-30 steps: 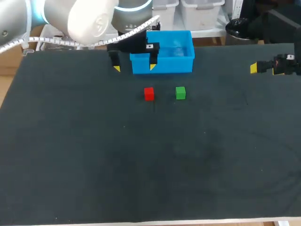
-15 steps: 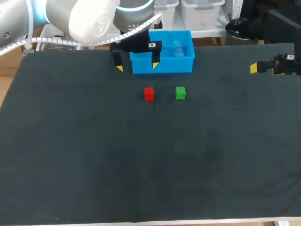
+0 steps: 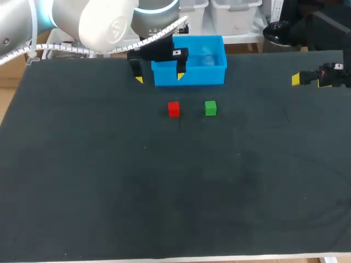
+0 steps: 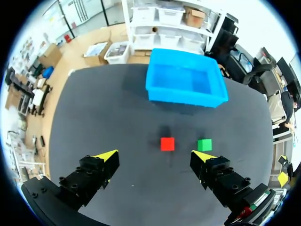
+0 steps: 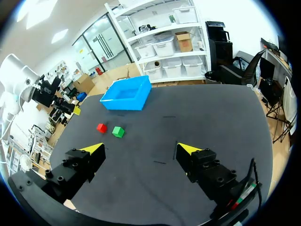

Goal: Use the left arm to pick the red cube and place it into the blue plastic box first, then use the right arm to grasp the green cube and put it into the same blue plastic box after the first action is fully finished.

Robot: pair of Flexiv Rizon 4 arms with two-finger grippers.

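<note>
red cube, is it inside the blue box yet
No, the red cube sits on the table beside the green cube, short of the blue box.

No legible text, no readable labels, numbers or signs

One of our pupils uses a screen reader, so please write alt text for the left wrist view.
The open left hand hangs over a dark table, nothing between its fingers. Just ahead of it lie the red cube and, beside that, the green cube; further ahead stands the blue box, which looks empty.
</note>
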